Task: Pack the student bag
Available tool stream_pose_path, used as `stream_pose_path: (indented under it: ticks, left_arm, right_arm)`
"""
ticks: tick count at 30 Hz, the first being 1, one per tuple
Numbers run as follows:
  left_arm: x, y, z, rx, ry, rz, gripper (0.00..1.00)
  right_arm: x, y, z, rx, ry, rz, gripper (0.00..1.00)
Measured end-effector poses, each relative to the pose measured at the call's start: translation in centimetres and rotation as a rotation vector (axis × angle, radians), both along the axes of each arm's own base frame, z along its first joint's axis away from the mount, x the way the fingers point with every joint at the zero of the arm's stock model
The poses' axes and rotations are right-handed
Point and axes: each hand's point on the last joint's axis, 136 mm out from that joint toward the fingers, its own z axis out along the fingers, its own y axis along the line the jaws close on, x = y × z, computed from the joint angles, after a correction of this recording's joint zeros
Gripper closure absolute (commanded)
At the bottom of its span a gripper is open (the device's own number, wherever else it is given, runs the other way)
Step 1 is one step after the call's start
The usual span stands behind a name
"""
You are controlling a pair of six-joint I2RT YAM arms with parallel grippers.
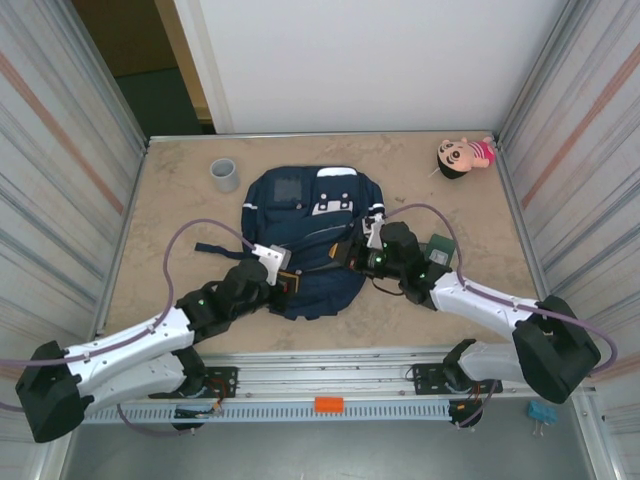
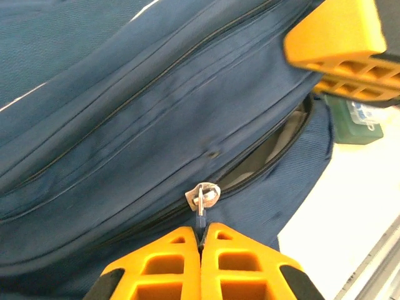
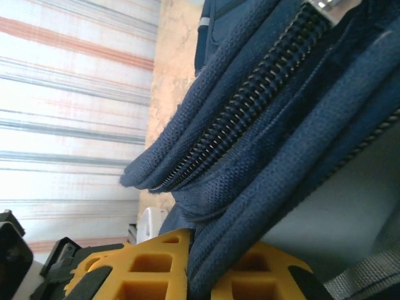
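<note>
The navy student bag (image 1: 310, 225) lies flat in the middle of the table, white patches up. My left gripper (image 1: 285, 278) is at its near left edge, shut on the dark pull tab of a silver zipper slider (image 2: 203, 195); right of the slider the zipper gapes and grey lining (image 2: 275, 147) shows. My right gripper (image 1: 358, 255) is at the bag's right side, shut on a fold of the bag's fabric (image 3: 250, 206) next to a closed zipper (image 3: 250, 119). Its orange fingers (image 2: 334, 37) show in the left wrist view.
A grey cup (image 1: 224, 174) stands at the back left. A doll with black hair (image 1: 462, 156) lies at the back right. A green box (image 1: 439, 251) sits by the right arm, and shows again as a green box (image 2: 356, 119) beside the bag. A dark strap (image 1: 218, 249) trails left.
</note>
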Motion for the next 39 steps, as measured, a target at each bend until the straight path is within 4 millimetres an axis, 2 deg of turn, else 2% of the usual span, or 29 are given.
stream_pose_path:
  ticks: [5,8,9,11,13,14,16,19,22,24,26,28,31,34,39]
  left_arm:
    - [0.3,2.0,0.6,0.002,-0.031,0.079,1.0]
    - [0.2,3.1,0.1,-0.003,-0.041,0.109,1.0]
    - [0.2,3.2,-0.1,-0.007,-0.042,0.112,1.0]
    - [0.2,3.2,-0.3,-0.016,-0.043,0.111,1.0]
    - [0.2,3.2,-0.6,-0.016,-0.042,0.11,1.0]
    - [0.2,3.1,-0.7,-0.017,-0.041,0.108,1.0]
    - [0.3,2.7,-0.9,-0.015,-0.042,0.099,1.0]
    - [0.6,2.1,-1.2,0.004,-0.037,0.081,1.0]
    - [0.9,1.5,-1.0,0.018,-0.036,0.063,1.0]
    - [0.9,1.2,-0.9,0.018,-0.037,0.055,1.0]
    - [0.9,1.1,-0.9,0.015,-0.034,0.048,1.0]
    - [0.9,1.0,-0.9,0.014,-0.034,0.046,1.0]
    - [1.0,1.0,-0.9,0.015,-0.035,0.049,1.0]
    - [1.2,1.4,-1.1,0.025,-0.034,0.065,1.0]
    - [2.2,2.9,-0.5,0.003,-0.031,0.128,1.0]
  right_arm:
    - [2.5,-2.7,1.5,0.001,0.001,0.004,0.93]
    - [3.5,-4.2,2.3,0.009,0.009,0.017,0.9]
    - [3.7,-4.5,2.4,0.012,0.012,0.025,0.83]
    - [4.1,-4.8,2.3,0.016,0.031,0.032,0.54]
    - [4.5,-5.1,2.3,0.015,0.029,0.02,0.45]
    - [4.6,-5.0,2.3,0.017,0.031,0.009,0.37]
    - [4.3,-4.2,2.3,0.026,0.019,0.004,0.3]
    - [2.1,-2.1,1.1,0.024,0.019,0.014,0.28]
    - [-0.4,-0.4,-0.6,0.002,0.046,0.023,0.28]
    - [-0.9,0.2,-1.0,-0.008,0.049,0.015,0.31]
    - [-0.7,0.7,-0.9,-0.001,0.037,0.002,0.43]
    - [-0.1,1.1,-1.3,0.0,0.042,-0.014,0.63]
    - [0.5,1.6,-1.5,0.002,0.046,-0.018,0.78]
    - [0.9,2.0,-0.8,0.002,0.025,-0.007,0.86]
    - [1.4,1.7,0.4,-0.002,0.003,0.048,0.89]
